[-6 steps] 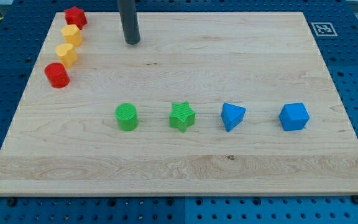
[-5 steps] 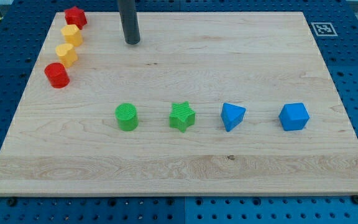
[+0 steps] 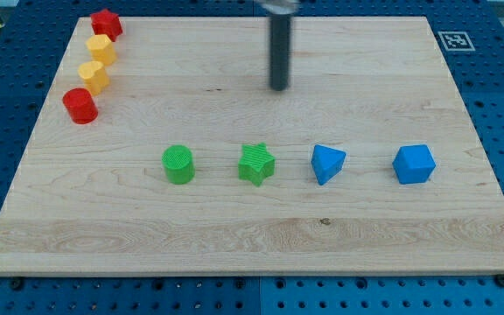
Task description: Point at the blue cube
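— What did my arm look like on the feed?
— Just a straight, dark grey rod; smooth and round; a paler metallic collar showed at the frame's top; my tip (image 3: 279, 88) was rounded and slightly blurred.

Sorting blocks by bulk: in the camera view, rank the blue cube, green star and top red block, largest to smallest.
1. blue cube
2. green star, only slightly smaller
3. top red block, though it sits farther back, so unsure
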